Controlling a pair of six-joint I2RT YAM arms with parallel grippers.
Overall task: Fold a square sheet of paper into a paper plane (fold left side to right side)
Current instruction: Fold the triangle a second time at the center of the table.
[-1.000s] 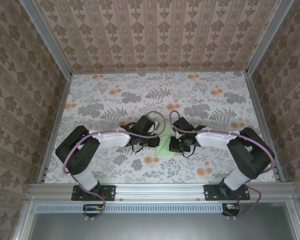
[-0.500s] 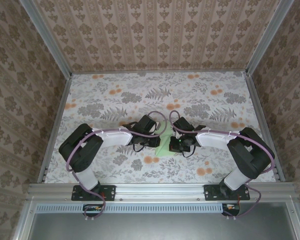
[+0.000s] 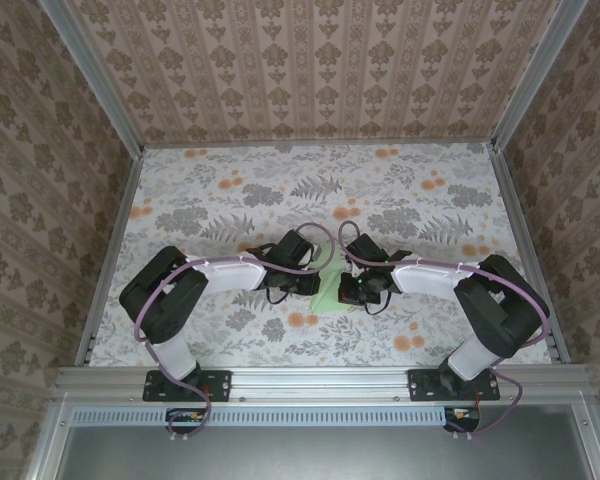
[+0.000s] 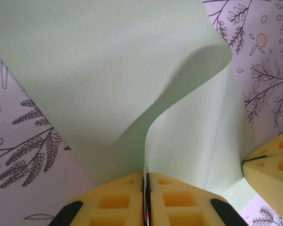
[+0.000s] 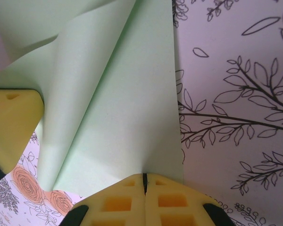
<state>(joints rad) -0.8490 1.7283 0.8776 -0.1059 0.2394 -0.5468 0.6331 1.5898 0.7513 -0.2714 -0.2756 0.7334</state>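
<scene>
- floral-print table [image 3: 430, 210], patterned walls [image 3: 310, 70] on three sides, aluminium rail [image 3: 320, 380] along the near edge by my bases
- plane [image 3: 327, 292]: pale green paper, near-centre of the table, between my two wrists; top camera sees a small patch, the rest is under the wrists
- my left gripper [image 4: 145, 175]: yellow pads pressed together, pinching a lifted flap of the plane
- that flap curls up and away from the pads and throws a shadow on the layer beneath
- my right gripper [image 5: 144, 176]: pads closed too, seam sitting right on the plane's near edge; reads as a pinch on that edge
- both grippers point inward, facing each other, close together over the plane
- left wrist view: one of the right pads [image 4: 270, 162] touches the plane's right edge
- right wrist view: one of the left pads [image 5: 12, 125] sits at left, against the paper
- right wrist view: the plane's layers fan out from the near end; the right edge is straight and flat on the table, the upper-left part is raised
- overall outline of the plane: can't tell, too much is hidden
</scene>
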